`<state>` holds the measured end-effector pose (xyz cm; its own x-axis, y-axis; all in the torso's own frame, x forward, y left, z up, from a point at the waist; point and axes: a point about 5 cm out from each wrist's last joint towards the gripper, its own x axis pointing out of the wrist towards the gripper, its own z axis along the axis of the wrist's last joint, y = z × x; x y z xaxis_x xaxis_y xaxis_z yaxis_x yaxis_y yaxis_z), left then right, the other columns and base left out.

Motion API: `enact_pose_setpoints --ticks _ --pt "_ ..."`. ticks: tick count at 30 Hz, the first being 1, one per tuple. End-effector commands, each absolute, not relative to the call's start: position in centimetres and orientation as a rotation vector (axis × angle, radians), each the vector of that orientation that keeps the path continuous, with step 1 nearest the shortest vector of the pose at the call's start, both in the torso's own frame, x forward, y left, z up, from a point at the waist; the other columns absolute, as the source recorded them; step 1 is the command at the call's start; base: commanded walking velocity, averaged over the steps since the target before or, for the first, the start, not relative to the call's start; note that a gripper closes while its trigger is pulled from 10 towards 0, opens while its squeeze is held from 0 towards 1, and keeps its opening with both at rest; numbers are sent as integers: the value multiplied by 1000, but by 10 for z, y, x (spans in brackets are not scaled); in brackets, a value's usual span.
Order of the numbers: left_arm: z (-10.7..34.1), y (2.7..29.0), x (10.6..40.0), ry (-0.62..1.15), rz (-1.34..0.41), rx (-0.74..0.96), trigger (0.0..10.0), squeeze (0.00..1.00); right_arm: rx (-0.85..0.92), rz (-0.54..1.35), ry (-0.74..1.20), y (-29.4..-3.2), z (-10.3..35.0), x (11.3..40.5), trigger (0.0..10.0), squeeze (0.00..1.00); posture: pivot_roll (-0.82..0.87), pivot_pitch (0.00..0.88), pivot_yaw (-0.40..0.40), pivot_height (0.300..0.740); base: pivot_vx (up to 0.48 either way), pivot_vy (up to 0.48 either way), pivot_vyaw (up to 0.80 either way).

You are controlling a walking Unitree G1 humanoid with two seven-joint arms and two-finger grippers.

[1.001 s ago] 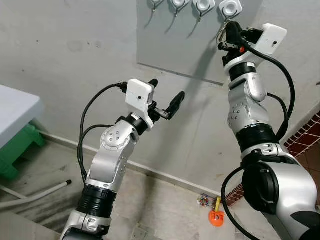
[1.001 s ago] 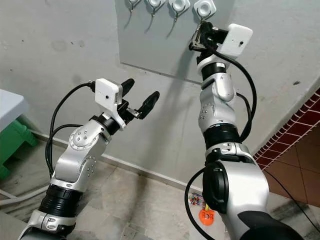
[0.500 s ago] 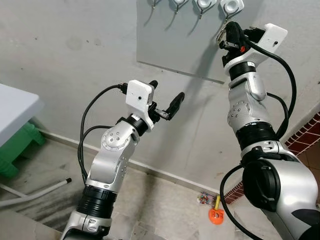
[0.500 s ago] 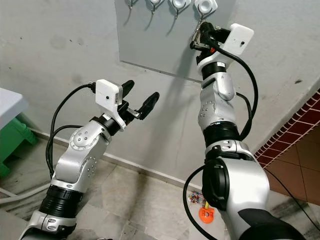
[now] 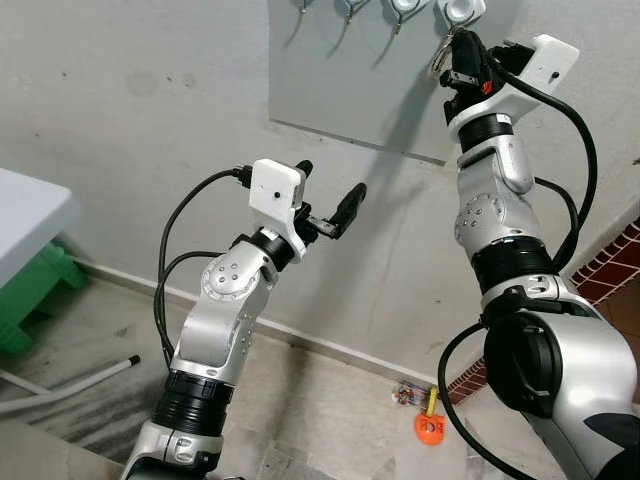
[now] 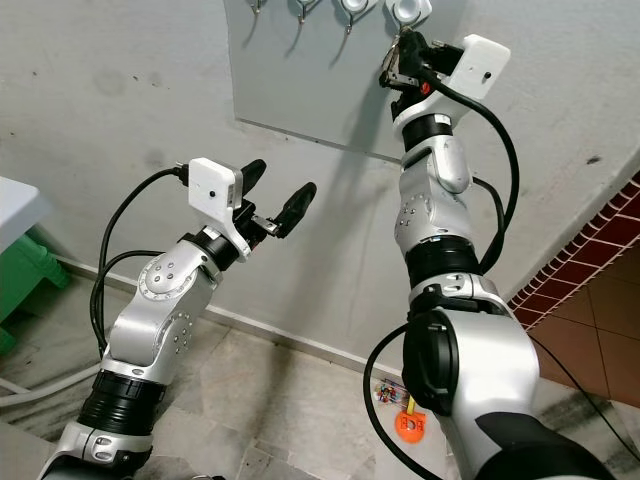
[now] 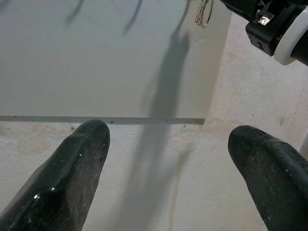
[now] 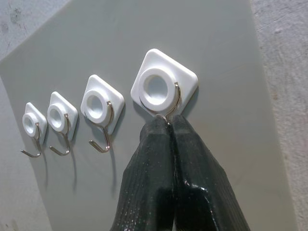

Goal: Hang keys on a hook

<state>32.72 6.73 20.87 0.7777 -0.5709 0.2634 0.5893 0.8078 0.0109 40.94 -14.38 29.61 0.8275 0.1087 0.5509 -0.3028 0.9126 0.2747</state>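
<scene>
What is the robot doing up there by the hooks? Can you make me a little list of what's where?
right gripper: fingers pressed together, tips at the nearest hook
keys: a key ring hangs by the right gripper, under that hook
hooks: four white ones in a row on a grey board
left gripper: open, held out lower down, holding nothing
floor: an orange thing by the wall

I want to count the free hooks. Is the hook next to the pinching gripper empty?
Empty. That hook curls bare beside the right gripper, with nothing hanging from it.
</scene>
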Motion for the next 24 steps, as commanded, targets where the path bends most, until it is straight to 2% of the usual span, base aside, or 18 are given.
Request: enact_pose_setpoints --ticks 1,14,19,24 --pt "213 65 325 -276 -635 -78 10000 0 364 242 -548 -141 296 410 10000 0 29 129 -78 740 0 0 0" --pt "214 66 325 -278 -627 -92 10000 0 390 288 -618 -138 309 407 10000 0 31 128 -81 740 0 0 0" --pt "214 66 325 -278 -625 -97 10000 0 200 317 -617 -128 308 406 10000 0 31 128 -82 740 0 0 0" --pt "214 66 325 -278 -624 -103 10000 0 116 313 -608 -126 311 407 10000 0 30 128 -84 740 0 0 0"
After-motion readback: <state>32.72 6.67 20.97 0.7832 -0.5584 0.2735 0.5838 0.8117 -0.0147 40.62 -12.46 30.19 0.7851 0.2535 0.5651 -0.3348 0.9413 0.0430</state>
